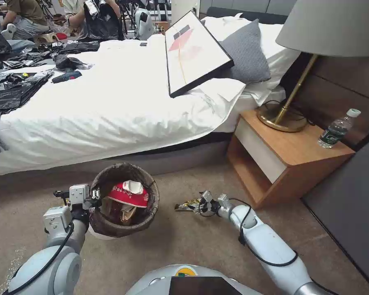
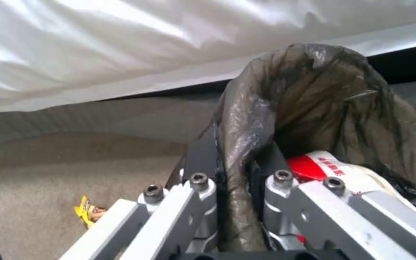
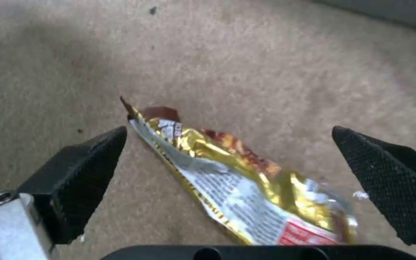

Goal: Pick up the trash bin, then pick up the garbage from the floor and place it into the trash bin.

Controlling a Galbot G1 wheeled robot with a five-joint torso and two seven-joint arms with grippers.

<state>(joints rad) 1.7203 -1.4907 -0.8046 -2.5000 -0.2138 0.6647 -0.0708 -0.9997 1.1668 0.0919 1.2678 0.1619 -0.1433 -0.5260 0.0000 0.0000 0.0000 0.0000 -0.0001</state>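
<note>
I am finding no word I can read. Small dark print is running across the silver panel of the gold snack wrapper [image 3: 246, 180], with white marks on the red patch at the wrapper's end, all too blurred. White characters are showing on the red packet [image 2: 330, 167] inside the trash bin [image 1: 123, 200], also unreadable.

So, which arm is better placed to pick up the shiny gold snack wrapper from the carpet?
The right. Its tool is open with the crinkled gold foil wrapper lying between its fingers. The left tool is shut on the bag-lined rim of the round white trash bin.
</note>
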